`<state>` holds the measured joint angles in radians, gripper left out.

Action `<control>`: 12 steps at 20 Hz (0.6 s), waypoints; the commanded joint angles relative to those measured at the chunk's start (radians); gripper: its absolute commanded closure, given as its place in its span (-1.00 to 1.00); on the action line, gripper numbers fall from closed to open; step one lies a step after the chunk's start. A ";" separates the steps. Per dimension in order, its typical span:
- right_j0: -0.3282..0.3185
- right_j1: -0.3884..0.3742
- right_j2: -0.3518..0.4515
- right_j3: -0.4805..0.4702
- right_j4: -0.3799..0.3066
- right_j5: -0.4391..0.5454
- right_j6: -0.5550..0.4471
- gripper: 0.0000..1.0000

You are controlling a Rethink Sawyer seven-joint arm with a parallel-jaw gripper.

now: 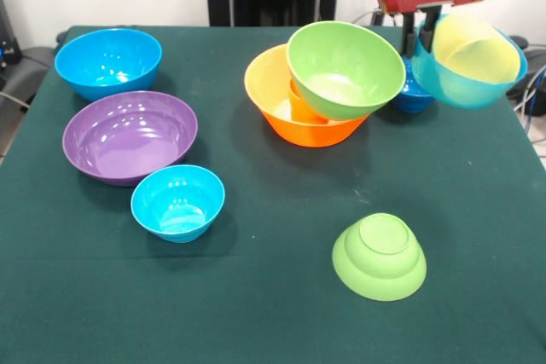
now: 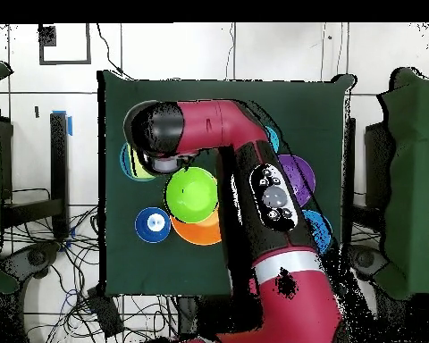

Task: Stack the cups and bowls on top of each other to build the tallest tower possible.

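Nearest the camera, a small lime bowl (image 1: 380,257) lies upside down on the green bench (image 1: 273,313), with a small light blue bowl (image 1: 177,202) upright to its left, just in front of the purple bowl (image 1: 130,135) and the blue bowl (image 1: 108,61) behind that. Farther back, the large lime bowl (image 1: 345,69) sits tilted in the orange bowl (image 1: 294,108) on an orange cup (image 1: 300,106), and a dark blue bowl (image 1: 412,95) stands just to their right. Above the bench's right rear, the pincer (image 1: 424,33) is clamped on the rim of a second light blue bowl (image 1: 465,83), raised and tilted with the pale yellow cup (image 1: 473,49) inside.
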<state>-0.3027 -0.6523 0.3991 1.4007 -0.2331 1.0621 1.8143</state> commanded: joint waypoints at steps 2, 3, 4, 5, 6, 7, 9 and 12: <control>0.028 0.113 0.053 -0.097 -0.045 -0.010 -0.085 1.00; 0.030 0.119 0.053 -0.099 -0.049 -0.023 -0.086 1.00; 0.033 0.127 0.051 -0.106 -0.054 -0.030 -0.086 1.00; 0.035 0.135 0.050 -0.111 -0.059 -0.038 -0.087 1.00; 0.038 0.143 0.049 -0.121 -0.064 -0.042 -0.089 1.00; 0.039 0.152 0.048 -0.127 -0.067 -0.047 -0.092 1.00; 0.040 0.160 0.047 -0.135 -0.070 -0.049 -0.096 1.00; 0.043 0.190 0.045 -0.160 -0.087 -0.076 -0.105 1.00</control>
<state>-0.2824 -0.5486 0.4013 1.3126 -0.2429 1.0616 1.8143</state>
